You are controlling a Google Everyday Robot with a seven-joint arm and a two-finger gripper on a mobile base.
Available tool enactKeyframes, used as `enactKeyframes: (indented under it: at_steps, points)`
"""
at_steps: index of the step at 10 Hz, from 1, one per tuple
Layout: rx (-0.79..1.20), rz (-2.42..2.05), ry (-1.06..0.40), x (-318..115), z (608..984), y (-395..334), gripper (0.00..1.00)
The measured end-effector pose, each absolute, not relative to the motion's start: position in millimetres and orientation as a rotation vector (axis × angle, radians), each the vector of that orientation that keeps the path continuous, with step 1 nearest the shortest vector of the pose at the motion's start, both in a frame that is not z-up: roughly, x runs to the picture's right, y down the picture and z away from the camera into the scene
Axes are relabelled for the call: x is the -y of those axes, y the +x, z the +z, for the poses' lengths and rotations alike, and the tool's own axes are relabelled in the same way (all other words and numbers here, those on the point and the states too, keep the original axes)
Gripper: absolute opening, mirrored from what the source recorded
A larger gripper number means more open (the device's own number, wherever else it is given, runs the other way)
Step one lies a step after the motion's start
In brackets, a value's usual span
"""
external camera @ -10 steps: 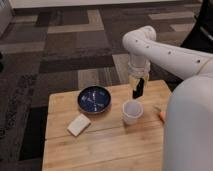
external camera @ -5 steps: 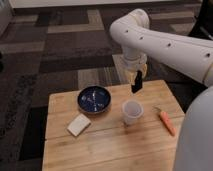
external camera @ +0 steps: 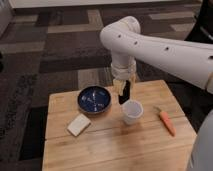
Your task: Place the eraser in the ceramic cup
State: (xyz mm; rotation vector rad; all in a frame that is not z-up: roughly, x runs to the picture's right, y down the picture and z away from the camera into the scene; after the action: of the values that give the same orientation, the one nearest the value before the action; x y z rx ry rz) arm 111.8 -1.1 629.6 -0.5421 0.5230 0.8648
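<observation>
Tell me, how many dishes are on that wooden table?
2. A dark blue bowl sits at the table's back left, and a white ceramic cup stands near the middle, just below the robot's hand, which holds a black eraser.

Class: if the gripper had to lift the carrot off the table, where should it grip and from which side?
Grip the carrot at mid-length, from above, fingers across its width: it lies flat on the table, apart from the cup. The gripper is beside the bowl.
</observation>
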Motion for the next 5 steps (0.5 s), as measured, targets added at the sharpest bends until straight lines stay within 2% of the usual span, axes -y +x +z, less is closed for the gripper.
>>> enactKeyframes:
  at_steps: [5]
  points:
    - [-0.565, 0.947, -0.546, -17.8, 633.2, 140.8, 0.00]
